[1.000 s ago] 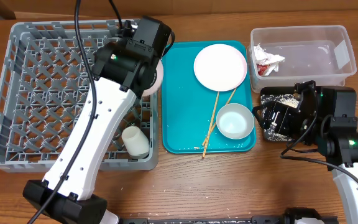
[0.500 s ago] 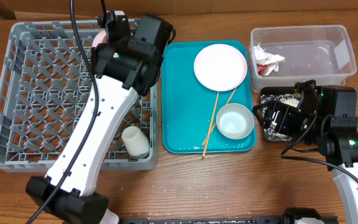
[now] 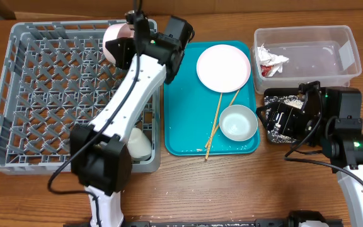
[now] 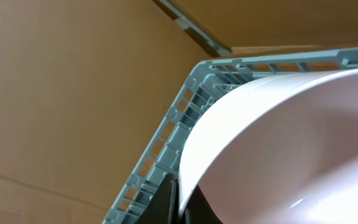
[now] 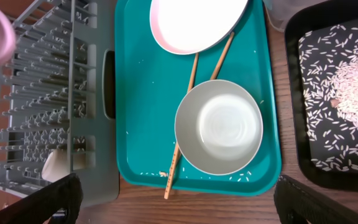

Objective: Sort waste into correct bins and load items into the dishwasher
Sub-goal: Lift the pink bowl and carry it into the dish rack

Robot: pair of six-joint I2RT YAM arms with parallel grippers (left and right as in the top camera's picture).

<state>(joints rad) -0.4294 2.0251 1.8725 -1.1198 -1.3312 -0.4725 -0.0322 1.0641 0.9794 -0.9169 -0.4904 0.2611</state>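
left gripper (image 4: 178, 202): clamped on the rim of the pink bowl (image 4: 278, 143), one dark finger (image 4: 168, 200) against its outer wall. holds the bowl tipped on edge over the far right corner of the grey dish rack (image 3: 43, 94). whether bowl and rack wall touch: cannot tell.

right gripper (image 5: 179, 208): fingers spread wide apart, nothing between them, nothing touched. hangs at the right of the scene above the left part of the black tray (image 5: 291, 124), just near of the clear tub (image 3: 314, 53).

containers, left to right:
- dish rack: one small white cup (image 3: 137, 144) lying on its side in the near right corner. rest of the lattice floor bare, apart from the left arm reaching across it.
- teal tray (image 3: 184, 113), just right of the rack: white plate (image 3: 224, 67) at the far end, pale bowl (image 3: 238, 122) upright at the near right, touching neither. two wooden chopsticks (image 3: 218, 120) running from under the plate's near edge past the bowl's left side to the tray's near rim. a few loose white grains on the tray floor beside the bowl.
- clear tub, far right: crumpled red-and-white wrapper (image 3: 271, 62) in its left end.
- black tray: heap of rice grains (image 5: 356, 87) with scattered grains around it.
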